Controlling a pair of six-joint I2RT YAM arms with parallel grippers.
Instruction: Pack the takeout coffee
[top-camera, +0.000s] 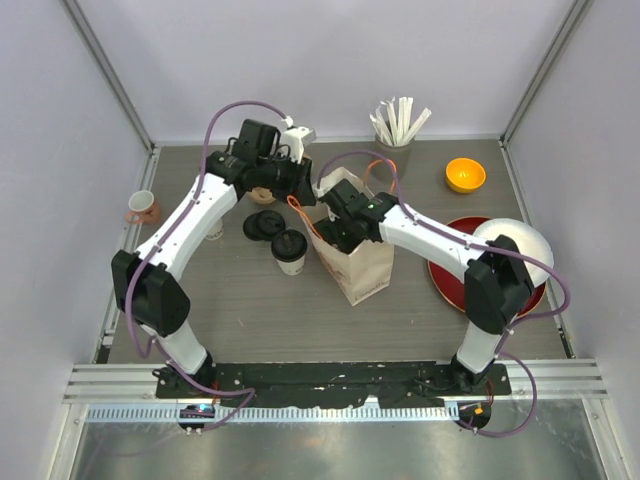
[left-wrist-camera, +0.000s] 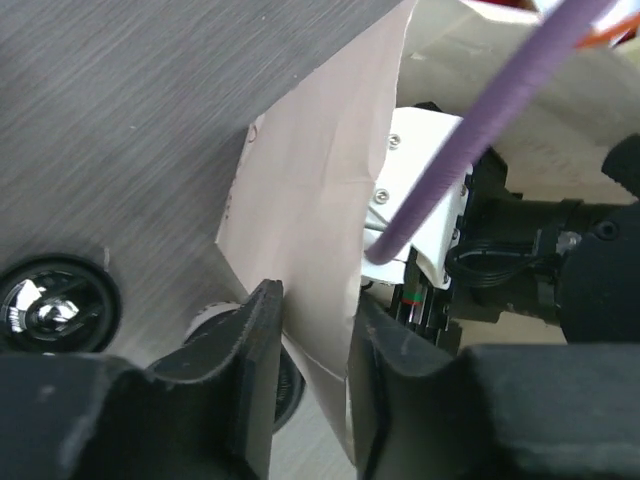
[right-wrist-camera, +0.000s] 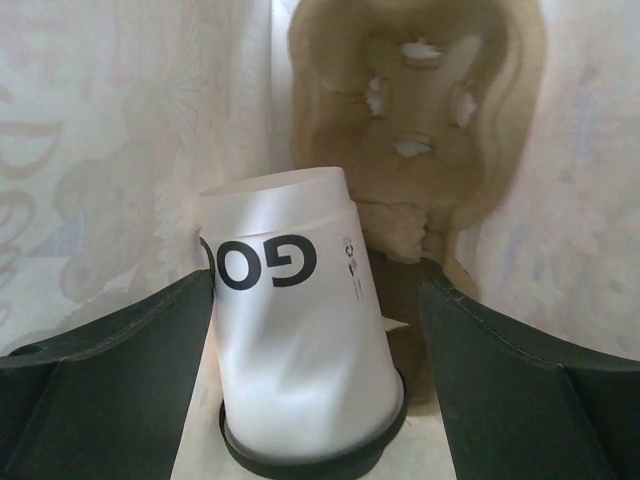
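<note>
The takeout coffee cup (right-wrist-camera: 295, 340), cream-white with "GO" printed on it and a black lid, lies inside the brown paper bag (top-camera: 358, 262), as the right wrist view shows. My right gripper (right-wrist-camera: 315, 285) reaches down into the bag and is open. Its left finger is at the cup's side and its right finger is a small gap away. My left gripper (left-wrist-camera: 315, 300) is at the bag's upper left rim (top-camera: 322, 190). Its fingers stand on either side of the paper wall (left-wrist-camera: 320, 180), with a gap still between them.
A second lidded cup (top-camera: 290, 250) stands just left of the bag, with loose black lids (top-camera: 264, 224) behind it. A pink mug (top-camera: 142, 208) is at far left. A holder of sticks (top-camera: 396, 135), an orange bowl (top-camera: 465, 175) and a red plate (top-camera: 450, 280) lie right.
</note>
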